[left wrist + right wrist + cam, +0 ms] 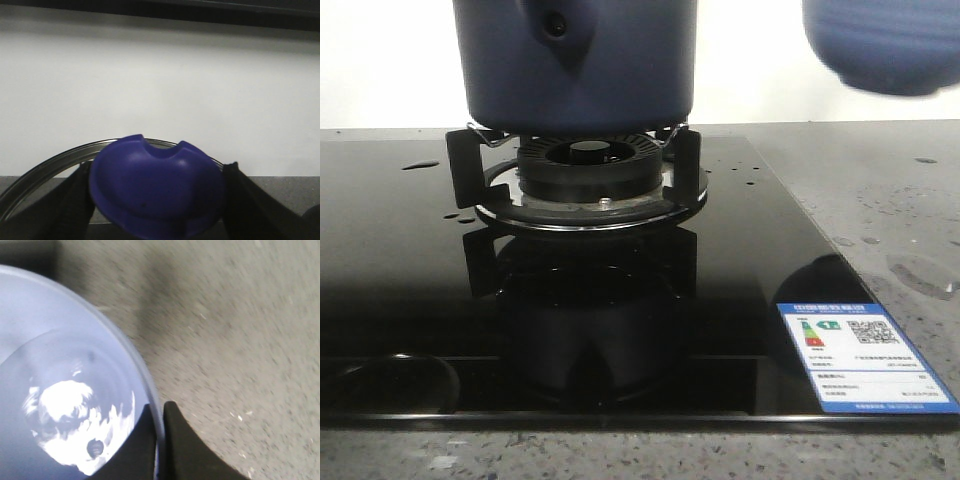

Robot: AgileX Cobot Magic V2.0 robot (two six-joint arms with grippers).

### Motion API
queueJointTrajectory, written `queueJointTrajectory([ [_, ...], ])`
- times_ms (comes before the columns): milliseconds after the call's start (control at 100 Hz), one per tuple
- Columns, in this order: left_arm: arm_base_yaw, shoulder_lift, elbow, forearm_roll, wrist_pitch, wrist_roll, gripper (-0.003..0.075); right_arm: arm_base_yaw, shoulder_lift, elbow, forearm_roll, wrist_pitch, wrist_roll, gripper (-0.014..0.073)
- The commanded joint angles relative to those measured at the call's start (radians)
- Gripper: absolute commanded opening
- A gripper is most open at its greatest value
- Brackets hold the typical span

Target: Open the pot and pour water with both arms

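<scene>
One label [865, 355] we see on the hob, print unreadable. Our left tool [156, 200] clamps the lid knob [155, 192], right tool [161, 440] pinches the bowl [65, 390] rim; pot [575, 65] on burner [588, 170]

One pot [575, 70] is sitting on one burner [588, 172]. One bowl [885, 45] is hanging in the air. One label [865, 355] is lying on one black cooktop [400, 300].
</scene>
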Motion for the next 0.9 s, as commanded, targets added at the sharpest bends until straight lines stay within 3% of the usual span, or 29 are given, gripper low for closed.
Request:
queueJointTrajectory([
  [0, 0.002, -0.030, -0.038, -0.005, -0.099, -0.003, 0.0369, 0.033, -0.053, -0.101, 0.043, -0.006, -0.013, -0.0074],
  [500, 0.002, -0.030, -0.038, -0.006, -0.094, -0.003, 0.0369, 0.294, 0.042, -0.370, 0.087, -0.044, -0.013, -0.0074],
  [890, 0.002, -0.030, -0.038, -0.009, -0.094, -0.003, 0.0369, 0.365, 0.128, -0.398, 0.222, -0.335, -0.017, -0.0074],
])
